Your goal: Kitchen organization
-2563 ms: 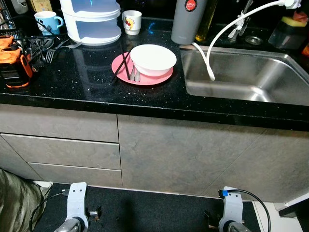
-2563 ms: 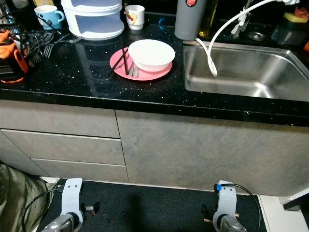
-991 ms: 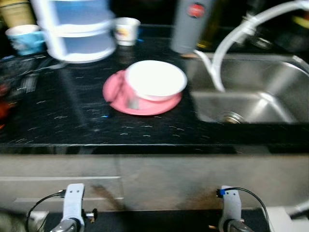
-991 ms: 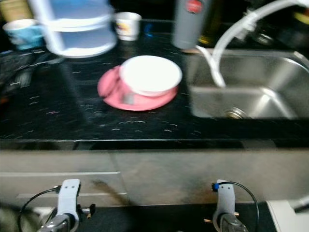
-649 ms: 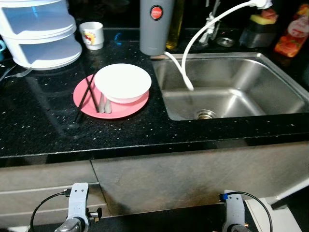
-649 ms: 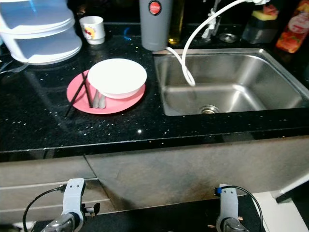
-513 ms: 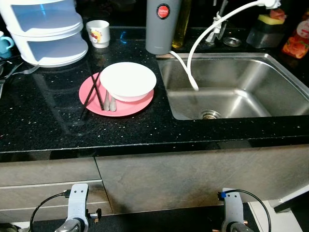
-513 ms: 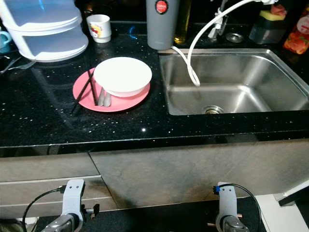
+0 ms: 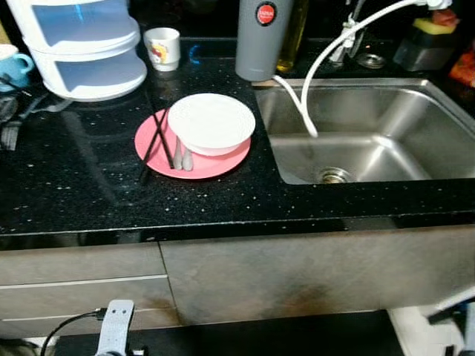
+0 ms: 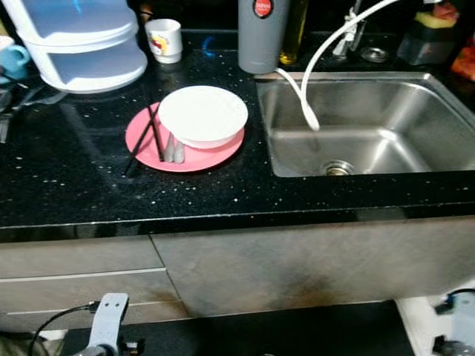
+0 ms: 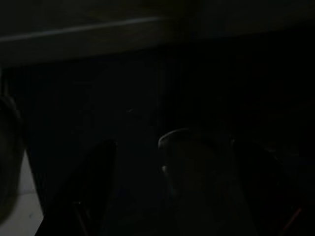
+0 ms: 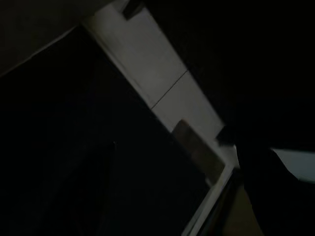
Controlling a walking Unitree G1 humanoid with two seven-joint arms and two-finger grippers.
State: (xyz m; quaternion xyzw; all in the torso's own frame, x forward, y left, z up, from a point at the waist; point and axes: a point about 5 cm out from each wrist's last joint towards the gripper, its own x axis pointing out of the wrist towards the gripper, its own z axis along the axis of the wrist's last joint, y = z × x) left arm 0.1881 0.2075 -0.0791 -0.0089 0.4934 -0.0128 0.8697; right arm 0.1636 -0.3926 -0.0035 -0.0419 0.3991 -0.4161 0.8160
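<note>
Tabletop (image 9: 89, 185), black speckled stone, with a stainless sink (image 9: 415, 126) set in at 3 o'clock. Centre item: pink plate (image 9: 223, 165) carrying a white bowl (image 9: 211, 122) on its right half; black chopsticks (image 9: 157, 141) lie across the plate's left edge, with grey utensil handles (image 9: 183, 158) just beside them, partly tucked under the bowl. At 10 o'clock of the plate, a white tiered container (image 9: 85, 44); a small printed white cup (image 9: 162, 47) stands just beside it at 11 o'clock, and a blue mug (image 9: 10, 62) sits at the far 9 o'clock edge. Grey flask with red cap badge (image 9: 264, 37) at 12 o'clock, touching the sink rim; a white hose (image 9: 315, 67) curves from the back into the basin, its end hanging above the drain (image 9: 334, 176). Grey cabinet fronts (image 9: 282, 274) below. Left arm (image 9: 115, 326) hangs idle low before the drawers, right arm (image 10: 456, 319) low at 5 o'clock; both wrist views are very dark, but the left hand can be seen to be open.
</note>
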